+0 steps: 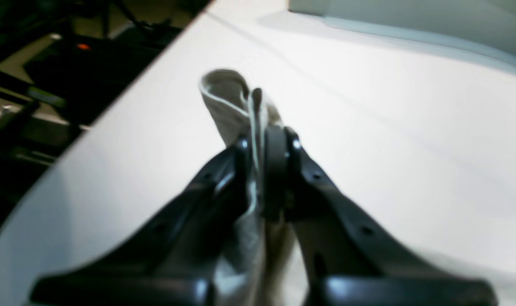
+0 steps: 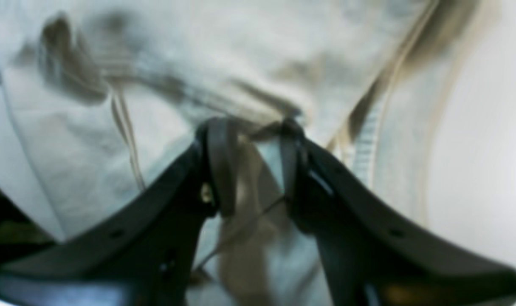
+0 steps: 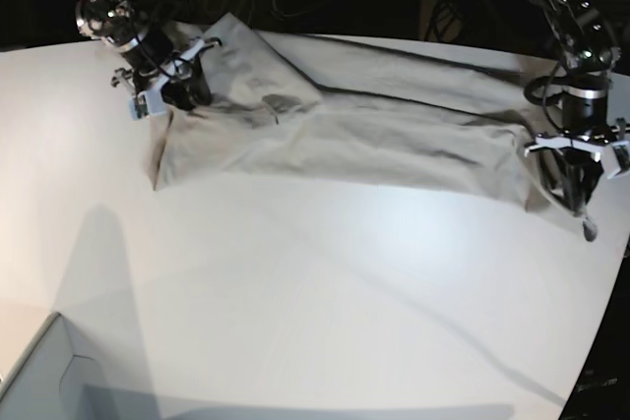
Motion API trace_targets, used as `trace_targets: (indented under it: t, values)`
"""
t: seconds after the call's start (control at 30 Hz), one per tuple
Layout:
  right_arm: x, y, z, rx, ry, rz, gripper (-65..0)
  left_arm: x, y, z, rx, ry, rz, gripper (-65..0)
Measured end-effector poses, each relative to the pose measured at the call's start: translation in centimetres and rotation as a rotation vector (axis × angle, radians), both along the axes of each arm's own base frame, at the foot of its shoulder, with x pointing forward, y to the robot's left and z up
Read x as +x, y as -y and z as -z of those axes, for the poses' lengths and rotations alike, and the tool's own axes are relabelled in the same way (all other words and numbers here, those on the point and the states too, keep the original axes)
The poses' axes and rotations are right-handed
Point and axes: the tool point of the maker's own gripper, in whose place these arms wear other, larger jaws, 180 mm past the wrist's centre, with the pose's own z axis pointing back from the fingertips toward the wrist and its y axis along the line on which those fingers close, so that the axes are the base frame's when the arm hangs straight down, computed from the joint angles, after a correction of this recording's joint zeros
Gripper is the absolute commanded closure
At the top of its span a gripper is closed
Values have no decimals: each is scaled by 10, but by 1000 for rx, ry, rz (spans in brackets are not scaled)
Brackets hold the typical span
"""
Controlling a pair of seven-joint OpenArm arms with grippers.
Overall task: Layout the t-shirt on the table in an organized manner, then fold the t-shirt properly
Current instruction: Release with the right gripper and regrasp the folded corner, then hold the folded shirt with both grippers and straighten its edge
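The t-shirt (image 3: 354, 125) is lying stretched in a long wrinkled band across the far part of the table (image 3: 295, 292), reaching from the base view's upper left to its right edge. At the right end, the left gripper (image 3: 581, 202) is pointing down near the table's edge, its jaws pressing together on a narrow fold of the fabric (image 1: 236, 106), which is poking out past the fingertips in the left wrist view. At the other end, the right gripper (image 3: 182, 86) is sitting on the bunched cloth, its jaws partly apart and holding nothing between them. A pale grey box corner (image 3: 39, 381) is showing at the near left.
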Motion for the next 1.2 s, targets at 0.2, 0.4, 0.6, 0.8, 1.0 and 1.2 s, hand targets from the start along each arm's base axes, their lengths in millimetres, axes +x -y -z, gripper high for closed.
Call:
trace_targets:
  t: [0.2, 0.4, 0.6, 0.8, 1.0, 1.2]
  values:
    - [45, 11, 1, 21, 34, 9, -182, 1, -5, 13, -29, -24, -21, -1]
    - [67, 21, -22, -89, 73, -41, -182, 6, -12, 4, -30, 14, -44, -1]
    - [62, 26, -80, -172, 232, -71, -182, 3, -13, 8, -29, -1, -45, -1]
    - [5, 16, -68, -188, 144, -114, -186, 3, -12, 9, -31, -3, -44, -1]
    - [-22, 0, -45, -132, 64, -116, -345, 4, -12, 8, -31, -1, -44, -1]
    - [-42, -10, -22, -98, -18, -130, -348, 4, -12, 8, -31, -1, -44, -1]
